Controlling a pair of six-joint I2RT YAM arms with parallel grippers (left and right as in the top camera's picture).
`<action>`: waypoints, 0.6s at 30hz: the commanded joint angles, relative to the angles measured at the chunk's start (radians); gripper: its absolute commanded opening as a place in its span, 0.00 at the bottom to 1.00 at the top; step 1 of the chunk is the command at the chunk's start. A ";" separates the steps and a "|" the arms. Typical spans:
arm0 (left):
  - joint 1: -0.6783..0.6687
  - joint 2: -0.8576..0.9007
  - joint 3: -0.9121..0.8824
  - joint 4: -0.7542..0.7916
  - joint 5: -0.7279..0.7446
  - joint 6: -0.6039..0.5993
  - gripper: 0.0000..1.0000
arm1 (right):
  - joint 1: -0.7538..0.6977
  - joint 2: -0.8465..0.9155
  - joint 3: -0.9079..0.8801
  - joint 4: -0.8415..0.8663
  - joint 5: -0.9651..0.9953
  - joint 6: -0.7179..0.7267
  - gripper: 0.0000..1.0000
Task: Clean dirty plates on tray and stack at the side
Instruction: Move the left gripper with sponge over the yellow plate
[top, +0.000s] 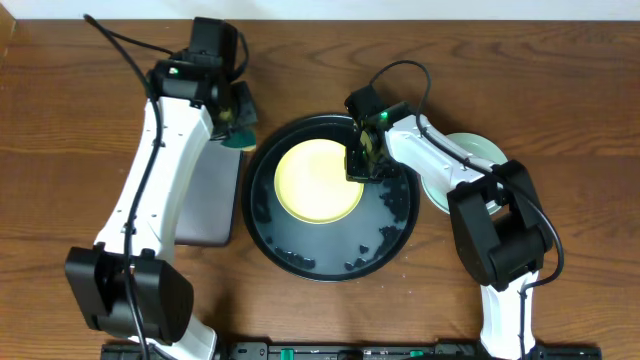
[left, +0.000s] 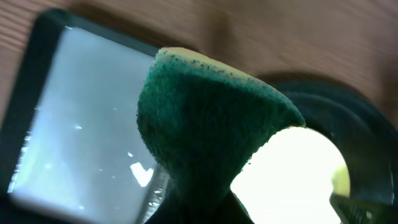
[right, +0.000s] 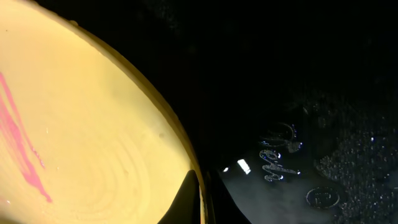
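From overhead, the tray (top: 300, 262) sits in the middle of the table (top: 60, 150) with the yellow plate (top: 312, 182) lying in its upper left part. The right gripper (top: 364, 165) is down at that plate's right rim. A mint green plate (top: 478, 152) lies on the table just right of the tray, partly covered by the right arm. No third plate can be made out in any view.

The right wrist camera shows what the overhead view does not: a pink-red smear (right: 18, 137) across the yellow plate, and droplets (right: 354, 155) on the tray's wet black floor. One dark fingertip (right: 189, 196) meets the plate's edge at the bottom of this view. The other finger is hidden, so whether the jaws pinch the rim cannot be told.

The left gripper (top: 235, 120) hangs beside the tray's upper left rim, over the corner of a grey rectangular tray (top: 205, 200). Its wrist view is blurred, but it shows a green sponge (left: 205, 124) with a yellow backing squeezed narrow at its base, clamped between the fingers.
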 joint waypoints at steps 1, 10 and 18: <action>-0.063 0.049 -0.042 0.001 0.038 -0.009 0.07 | 0.012 0.009 -0.011 0.015 0.036 0.019 0.01; -0.220 0.255 -0.098 0.090 0.046 0.045 0.07 | 0.012 0.009 -0.012 0.014 0.034 0.008 0.01; -0.222 0.425 -0.098 0.160 0.285 0.081 0.07 | 0.012 0.009 -0.012 0.014 0.034 0.003 0.01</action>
